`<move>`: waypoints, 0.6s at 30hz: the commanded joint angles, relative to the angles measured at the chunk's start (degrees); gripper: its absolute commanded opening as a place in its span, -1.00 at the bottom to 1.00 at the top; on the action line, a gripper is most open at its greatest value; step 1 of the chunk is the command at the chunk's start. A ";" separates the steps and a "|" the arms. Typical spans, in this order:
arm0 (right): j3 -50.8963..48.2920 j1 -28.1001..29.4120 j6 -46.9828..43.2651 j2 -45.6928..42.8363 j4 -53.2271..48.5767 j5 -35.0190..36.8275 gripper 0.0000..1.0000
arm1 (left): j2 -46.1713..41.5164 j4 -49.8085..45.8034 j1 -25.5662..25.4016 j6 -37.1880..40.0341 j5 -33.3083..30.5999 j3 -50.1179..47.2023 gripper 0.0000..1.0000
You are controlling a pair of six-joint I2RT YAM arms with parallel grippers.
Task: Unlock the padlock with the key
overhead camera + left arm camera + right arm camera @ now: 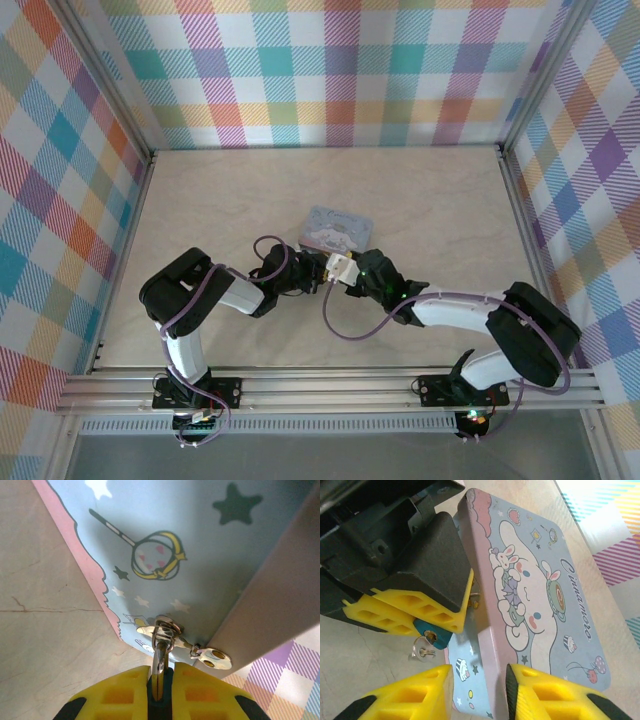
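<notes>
Yellow ribbed fingers (pixel 405 697) of the right gripper (pixel 480 670) sit right up front in its wrist camera. They're standing apart with a moderate gap, and the side wall and corner of the light-blue rectangular metal tin (pixel 535 595) lie between them; whether either pad actually touches the tin, I can't tell. That's the tin with the white long-eared cartoon character printed on its lid, lying flat on the pale marble-look desk (pixel 45 630) near the middle. Now look just past those fingers: the left gripper (pixel 161 675) comes in from the other side, black body and yellow pads. It's pinched down narrow on the tiny blue padlock (pixel 434 631), which pokes out from between the pads right against the tin's side wall, close to the corner. From the left wrist camera, a bright metal bar runs up out of that pinch to a shiny metal loop (pixel 167 625) at the tin's wall. Just beside the loop is a small silver latch plate, riveted to the tin and in neither gripper. From overhead, both arms reach in and meet nose to nose at the tin's near edge, with the plaid walls (pixel 300 70) all round.
</notes>
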 commanded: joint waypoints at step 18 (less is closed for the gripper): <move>0.55 1.02 -0.01 4.62 4.33 -4.38 -0.15 | 0.16 0.21 -0.62 -0.26 1.12 -0.54 -1.00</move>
